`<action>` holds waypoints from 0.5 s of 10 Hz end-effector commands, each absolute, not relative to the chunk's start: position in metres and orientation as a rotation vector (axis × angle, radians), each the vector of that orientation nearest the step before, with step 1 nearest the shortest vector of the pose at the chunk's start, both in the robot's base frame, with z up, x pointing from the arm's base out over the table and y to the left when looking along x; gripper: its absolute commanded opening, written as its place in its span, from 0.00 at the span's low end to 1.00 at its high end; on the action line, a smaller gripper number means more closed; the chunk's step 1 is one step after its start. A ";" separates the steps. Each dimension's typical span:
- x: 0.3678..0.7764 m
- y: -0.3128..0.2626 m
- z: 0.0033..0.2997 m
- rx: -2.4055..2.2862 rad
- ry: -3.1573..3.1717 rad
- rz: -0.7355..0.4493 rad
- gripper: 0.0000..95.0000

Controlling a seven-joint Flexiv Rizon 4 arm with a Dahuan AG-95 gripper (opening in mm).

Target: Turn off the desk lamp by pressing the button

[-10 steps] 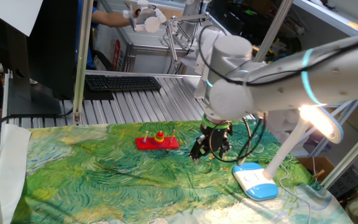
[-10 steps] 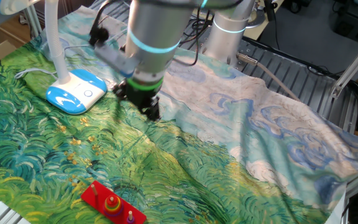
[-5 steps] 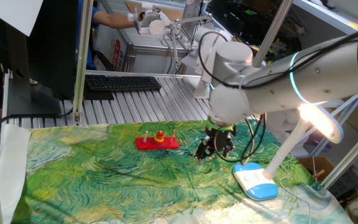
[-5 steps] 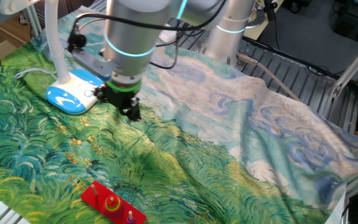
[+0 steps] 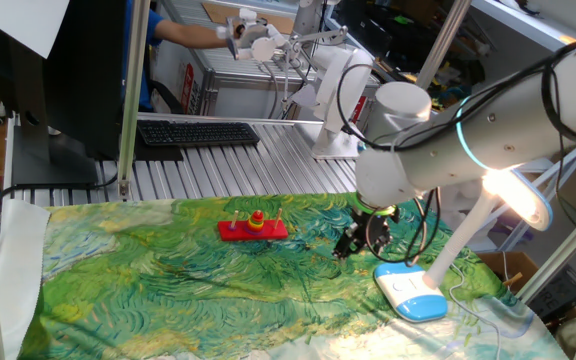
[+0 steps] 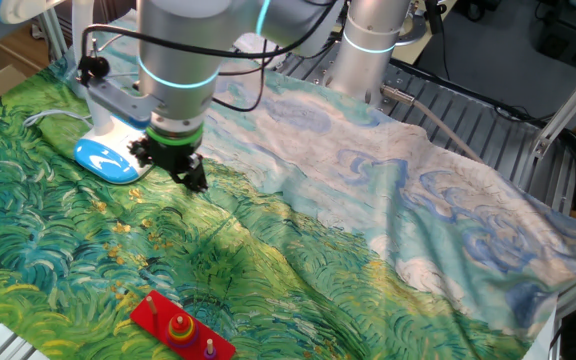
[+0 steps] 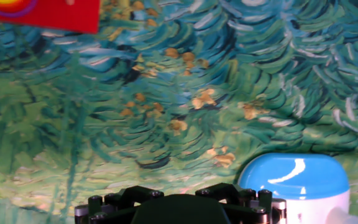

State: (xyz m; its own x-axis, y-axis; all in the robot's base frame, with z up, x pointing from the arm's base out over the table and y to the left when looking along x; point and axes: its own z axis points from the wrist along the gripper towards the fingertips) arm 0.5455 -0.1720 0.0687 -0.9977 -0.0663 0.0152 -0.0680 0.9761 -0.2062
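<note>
The desk lamp stands at the right of the cloth in one fixed view: its blue-rimmed white base (image 5: 411,293), slanted stem (image 5: 465,238) and glowing head (image 5: 514,194). The lamp is lit. In the other fixed view the base (image 6: 108,158) lies at the left, with my gripper (image 6: 184,174) just to its right and low over the cloth. In the first fixed view my gripper (image 5: 359,243) hangs left of the base and slightly behind it. The hand view shows the base (image 7: 296,183) at the bottom right. The button is too small to make out. The fingertips' gap does not show.
A red peg toy with stacked rings (image 5: 253,227) sits on the painted green cloth; it also shows in the other fixed view (image 6: 181,328) and the hand view (image 7: 39,12). The lamp's cable (image 6: 43,116) trails beside the base. A keyboard (image 5: 196,132) lies behind the cloth.
My gripper has moved steadily across the cloth toward the lamp base, staying low. The lamp has stayed lit and has not moved.
</note>
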 end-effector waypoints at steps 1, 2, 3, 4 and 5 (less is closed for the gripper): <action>0.545 -0.171 0.070 0.086 -3.105 0.356 1.00; 0.545 -0.171 0.070 0.077 -3.107 0.352 1.00; 0.545 -0.171 0.070 0.083 -3.106 0.352 1.00; 0.545 -0.171 0.070 0.092 -3.105 0.352 1.00; 0.545 -0.171 0.069 0.115 -3.101 0.338 1.00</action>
